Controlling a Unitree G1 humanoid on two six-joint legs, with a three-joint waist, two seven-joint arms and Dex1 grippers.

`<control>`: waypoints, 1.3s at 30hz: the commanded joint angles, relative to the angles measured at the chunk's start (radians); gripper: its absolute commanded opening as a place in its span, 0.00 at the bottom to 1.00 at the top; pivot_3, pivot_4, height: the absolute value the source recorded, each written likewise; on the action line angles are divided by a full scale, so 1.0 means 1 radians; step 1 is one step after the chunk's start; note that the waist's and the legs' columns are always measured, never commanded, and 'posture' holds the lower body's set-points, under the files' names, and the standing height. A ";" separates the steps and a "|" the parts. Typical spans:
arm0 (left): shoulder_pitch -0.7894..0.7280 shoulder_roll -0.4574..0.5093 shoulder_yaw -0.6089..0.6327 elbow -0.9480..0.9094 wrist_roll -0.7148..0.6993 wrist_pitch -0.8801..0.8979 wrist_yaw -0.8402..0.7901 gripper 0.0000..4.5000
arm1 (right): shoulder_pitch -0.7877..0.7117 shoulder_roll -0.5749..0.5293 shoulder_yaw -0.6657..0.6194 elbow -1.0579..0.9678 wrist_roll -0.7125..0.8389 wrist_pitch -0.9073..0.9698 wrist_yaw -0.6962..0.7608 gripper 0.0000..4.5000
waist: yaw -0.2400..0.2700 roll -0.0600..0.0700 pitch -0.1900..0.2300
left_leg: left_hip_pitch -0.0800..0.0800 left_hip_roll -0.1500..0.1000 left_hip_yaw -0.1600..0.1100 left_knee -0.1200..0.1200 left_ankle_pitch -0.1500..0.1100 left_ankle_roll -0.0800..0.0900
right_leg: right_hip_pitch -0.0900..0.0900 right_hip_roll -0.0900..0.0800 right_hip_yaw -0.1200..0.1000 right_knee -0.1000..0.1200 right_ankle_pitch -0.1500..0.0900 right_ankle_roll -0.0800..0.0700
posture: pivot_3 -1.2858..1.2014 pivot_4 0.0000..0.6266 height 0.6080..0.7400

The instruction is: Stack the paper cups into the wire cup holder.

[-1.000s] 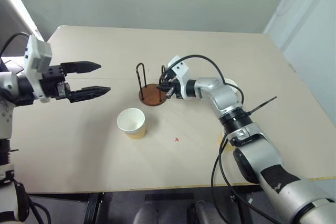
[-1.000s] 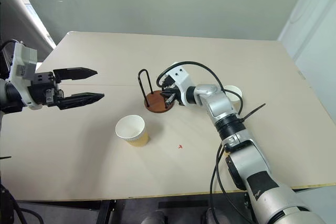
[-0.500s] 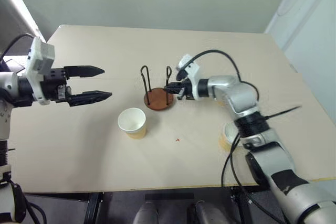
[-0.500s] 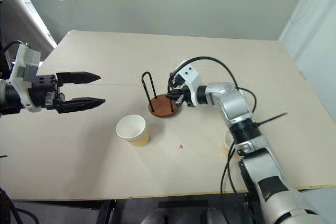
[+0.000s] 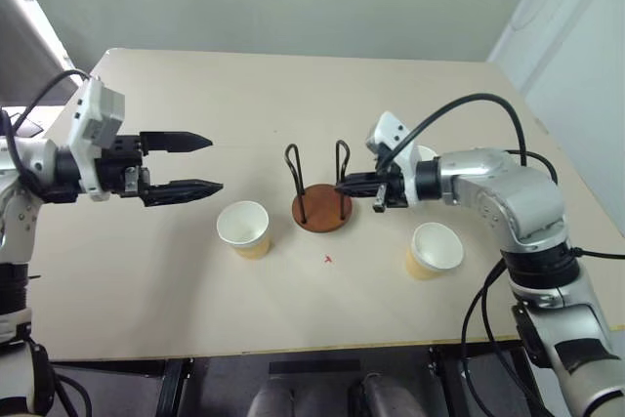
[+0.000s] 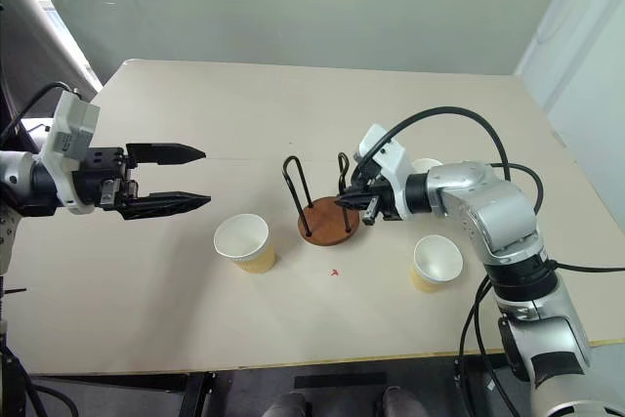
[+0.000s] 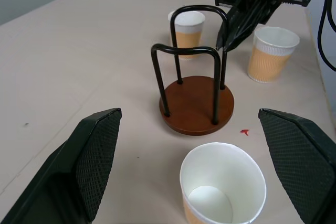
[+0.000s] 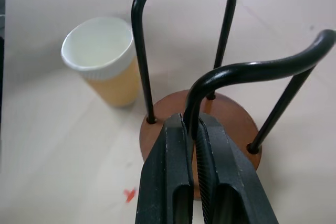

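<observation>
Three paper cups, one wire cup holder, and none of the cups stacked yet.

Two black wire loops rise from the wire cup holder, which stands mid-table on its reddish disc base; the right gripper has its fingers pinched shut on the leg of the nearer loop. Being thin and stiff, that wire makes a sure handle, though the stand looks light enough to tip. One paper cup sits upright just left of the holder, a second to its right, and a third behind the right arm. Light and easily crushed, they are probably best pinched gently across the rolled rim. Spread wide and empty, the left gripper hovers left of the nearest cup.
</observation>
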 commanded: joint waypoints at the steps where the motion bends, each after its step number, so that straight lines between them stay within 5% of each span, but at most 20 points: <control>1: -0.029 0.003 0.007 -0.015 -0.011 -0.004 -0.008 1.00 | 0.016 -0.044 -0.039 -0.088 0.041 0.018 -0.008 0.00 | 0.000 0.000 0.000 | 0.000 0.000 0.000 0.000 0.000 0.000 | 0.000 0.000 0.000 0.000 0.000 0.000 | 0.52 0.24 1.00; 19: -0.070 -0.016 -0.029 0.021 0.007 -0.024 -0.027 1.00 | 0.160 -0.155 0.003 -0.194 0.081 0.008 -0.053 0.00 | 0.000 -0.001 -0.001 | 0.000 0.000 0.000 0.001 0.000 0.000 | 0.000 0.000 0.001 0.000 0.000 0.001 | 0.52 0.24 1.00; 23: -0.075 -0.018 -0.030 0.027 0.010 -0.024 -0.029 1.00 | 0.179 -0.172 0.018 -0.201 0.084 -0.007 -0.043 0.23 | 0.000 -0.001 -0.001 | 0.000 0.000 0.000 0.001 0.000 0.000 | 0.000 0.000 0.001 0.000 0.001 0.001 | 0.52 0.24 1.00; 30: -0.077 -0.023 -0.026 0.033 0.014 -0.028 -0.029 1.00 | 0.182 -0.174 0.002 -0.202 0.110 0.008 -0.042 0.78 | 0.000 -0.001 -0.001 | 0.000 0.000 0.000 0.002 0.000 0.000 | 0.000 0.000 0.001 0.001 0.001 0.002 | 0.52 0.24 1.00; 39: -0.098 -0.043 -0.032 0.043 0.024 -0.030 -0.011 1.00 | 0.123 -0.254 -0.061 -0.200 0.204 0.033 0.037 0.78 | 0.001 -0.001 -0.001 | 0.000 0.000 0.000 0.002 0.000 0.000 | 0.001 0.000 0.001 0.001 0.001 0.002 | 0.52 0.24 1.00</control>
